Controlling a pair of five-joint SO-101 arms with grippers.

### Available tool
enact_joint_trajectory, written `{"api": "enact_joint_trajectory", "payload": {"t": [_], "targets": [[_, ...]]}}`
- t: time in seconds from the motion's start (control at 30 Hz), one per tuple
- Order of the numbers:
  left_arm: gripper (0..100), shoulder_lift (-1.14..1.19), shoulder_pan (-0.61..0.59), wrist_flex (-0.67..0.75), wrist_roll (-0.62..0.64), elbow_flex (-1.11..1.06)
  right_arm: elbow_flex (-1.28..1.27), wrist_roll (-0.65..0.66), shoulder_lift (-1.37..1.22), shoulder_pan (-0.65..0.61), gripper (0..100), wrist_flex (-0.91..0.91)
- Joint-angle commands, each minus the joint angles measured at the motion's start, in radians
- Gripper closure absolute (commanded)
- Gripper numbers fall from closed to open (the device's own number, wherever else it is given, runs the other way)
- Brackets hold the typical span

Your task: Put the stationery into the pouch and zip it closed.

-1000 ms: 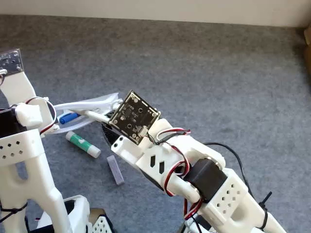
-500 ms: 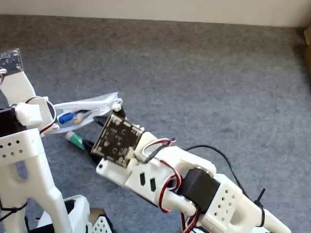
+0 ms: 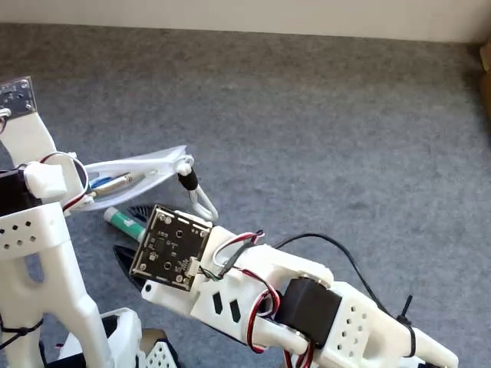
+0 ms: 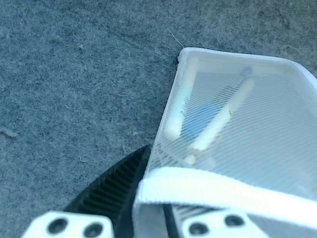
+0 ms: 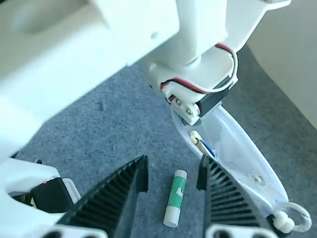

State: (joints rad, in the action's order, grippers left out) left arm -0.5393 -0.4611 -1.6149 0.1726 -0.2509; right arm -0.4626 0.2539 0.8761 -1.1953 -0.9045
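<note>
A translucent mesh pouch (image 3: 142, 175) lies at the left with pens inside (image 4: 218, 119). My left gripper (image 4: 148, 198) is shut on the pouch's near edge, its black finger (image 4: 111, 193) beside the mesh. The zip pull, a black-and-white loop (image 3: 193, 193), hangs at the pouch's right end. A green and white glue stick (image 3: 121, 221) lies on the carpet just in front of the pouch. My right gripper (image 5: 172, 171) hangs open over the glue stick (image 5: 174, 197), one black finger on either side and not touching it. The pouch (image 5: 237, 153) lies just beyond.
Grey carpet (image 3: 345, 130) covers the table, with free room to the right and back. The left arm's white body (image 3: 34, 230) stands at the left edge, close to the right gripper. A pale wall edge (image 3: 307, 15) runs along the back.
My right gripper has drawn back from the pouch mouth toward the front left and now hangs over the glue stick. The zip pull has come into view; the purple block is now covered by the arm.
</note>
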Motion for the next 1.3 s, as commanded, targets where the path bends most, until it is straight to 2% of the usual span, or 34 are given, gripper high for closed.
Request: {"api": "enact_joint_trajectory", "payload": {"t": [0.0,0.1,0.2,0.3,0.47,0.6,0.87,0.93,1.07,1.27], "targets": [[99,-0.001,-0.013,0.018,0.006,0.002,0.051,0.006,0.008,-0.012,83.9,-0.045],[99,-0.001,-0.015,0.018,0.006,0.019,0.051,0.006,0.002,-0.001,83.9,-0.091],[99,-0.001,-0.024,0.011,0.006,0.065,0.051,-0.072,0.002,0.045,83.9,-0.111],[99,-0.001,-0.076,0.011,0.006,0.137,0.050,-0.132,-0.002,0.097,83.9,-0.113],[99,-0.001,-0.173,-0.011,0.000,0.228,-0.018,-0.140,-0.002,0.110,83.9,-0.133],[99,-0.001,-0.194,-0.041,-0.063,0.265,-0.130,-0.141,-0.004,0.111,83.9,-0.094],[99,-0.001,-0.199,-0.054,-0.064,0.259,-0.341,-0.141,-0.015,0.113,83.9,0.054],[99,-0.001,-0.199,-0.055,-0.064,0.259,-0.360,-0.144,-0.059,0.113,83.9,0.058],[99,-0.001,-0.199,-0.068,-0.063,0.259,-0.361,-0.250,-0.229,0.113,83.9,0.059],[99,-0.001,-0.200,-0.068,-0.063,0.239,-0.268,-0.301,-0.438,0.113,83.9,0.087]]}}
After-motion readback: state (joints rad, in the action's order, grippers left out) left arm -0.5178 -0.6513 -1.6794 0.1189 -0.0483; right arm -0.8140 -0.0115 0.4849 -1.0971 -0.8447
